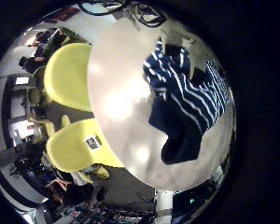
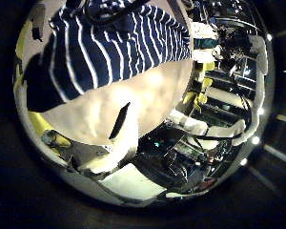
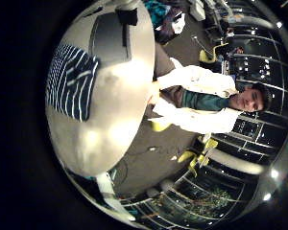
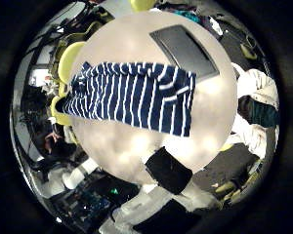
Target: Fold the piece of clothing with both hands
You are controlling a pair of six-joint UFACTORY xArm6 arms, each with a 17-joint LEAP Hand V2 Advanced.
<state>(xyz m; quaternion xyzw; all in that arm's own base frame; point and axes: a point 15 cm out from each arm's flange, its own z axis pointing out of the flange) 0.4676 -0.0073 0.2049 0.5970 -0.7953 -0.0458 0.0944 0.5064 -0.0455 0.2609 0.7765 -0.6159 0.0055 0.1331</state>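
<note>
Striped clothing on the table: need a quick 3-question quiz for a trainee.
1. True or false: the striped clothing lies on the round table.
2. What else lies on that table top, apart from the clothing? A) a flat rectangular pad B) a bowl C) a pair of scissors
3. Short answer: in the left little finger side palm view, what furniture stands beside the table?

Key
1. True.
2. A: the flat rectangular pad lies near the table's edge, touching the clothing.
3. Chairs.
</note>
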